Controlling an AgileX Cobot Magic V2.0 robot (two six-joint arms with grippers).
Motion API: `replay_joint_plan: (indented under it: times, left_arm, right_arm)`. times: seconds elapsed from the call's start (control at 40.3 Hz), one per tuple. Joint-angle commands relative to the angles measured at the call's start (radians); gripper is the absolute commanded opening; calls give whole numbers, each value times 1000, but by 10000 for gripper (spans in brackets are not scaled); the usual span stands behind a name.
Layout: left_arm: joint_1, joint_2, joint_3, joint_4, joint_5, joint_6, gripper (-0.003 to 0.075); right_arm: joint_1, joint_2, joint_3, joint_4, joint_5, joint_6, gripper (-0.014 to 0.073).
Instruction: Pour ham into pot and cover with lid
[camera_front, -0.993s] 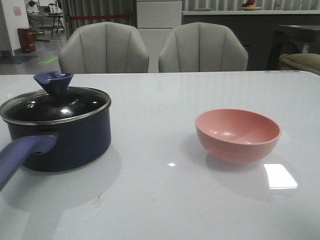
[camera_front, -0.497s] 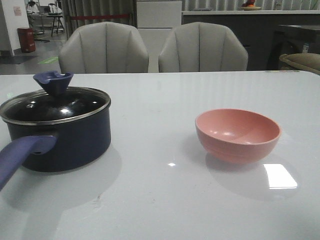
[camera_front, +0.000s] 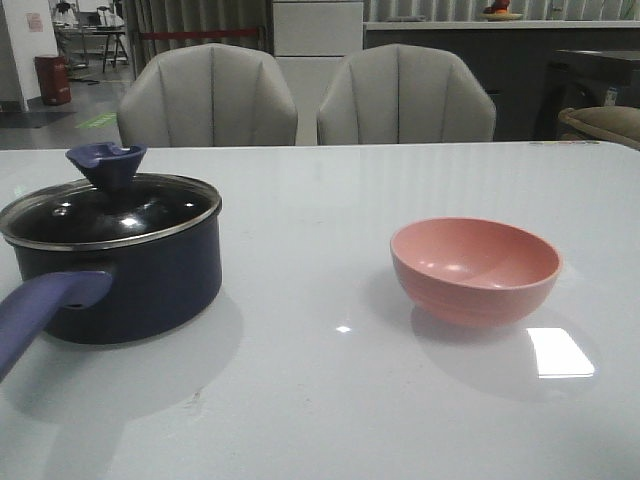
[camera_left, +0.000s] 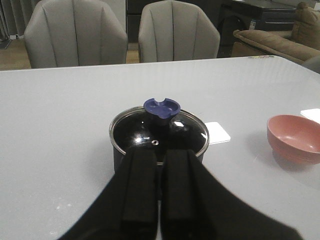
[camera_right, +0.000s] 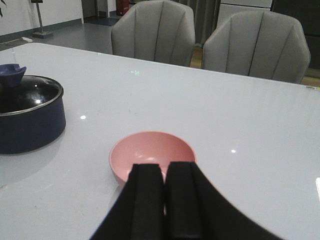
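Observation:
The dark navy pot (camera_front: 130, 280) stands at the left of the table, its blue-purple handle (camera_front: 40, 310) pointing toward me. The glass lid (camera_front: 110, 212) with its dark blue knob (camera_front: 107, 165) sits on the pot. The pink bowl (camera_front: 475, 268) stands at the right and looks empty; no ham shows in any view. My left gripper (camera_left: 160, 155) is shut and empty, held back from the pot (camera_left: 159, 136). My right gripper (camera_right: 164, 170) is shut and empty, held well back from and above the pink bowl (camera_right: 150, 150). Neither gripper shows in the front view.
Two grey chairs (camera_front: 210, 95) (camera_front: 405, 95) stand behind the table's far edge. A sofa arm (camera_front: 600, 122) is at the far right. A bright light patch (camera_front: 560, 352) lies on the glossy white table (camera_front: 320, 400) beside the bowl.

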Motion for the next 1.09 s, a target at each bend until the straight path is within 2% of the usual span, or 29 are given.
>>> replay_joint_plan:
  times: [0.0,0.099,0.174,0.348,0.497,1.068]
  left_arm:
    - [0,12,12,38,-139,0,120]
    - [33,2,97,88,-271,0,120]
    - [112,-24,166,84,-367,0,120]
    - [288,-58,304,28,-491,0,120]
    - [344,-58,403,20,-630,0,120]
    - [344,-58,402,28,-638,0,120]
  right_arm:
    - [-2,8,-26,8,-76,-11,150]
    - [-2,8,-26,8,-76,-11,150]
    - [-2,8,-26,8,-76,-11,150]
    - [-2,8,-26,8,-76,-11,150]
    - [-2,8,-26,8,-77,-11,150]
    - [-2,8,-26,8,-77,-11,150]
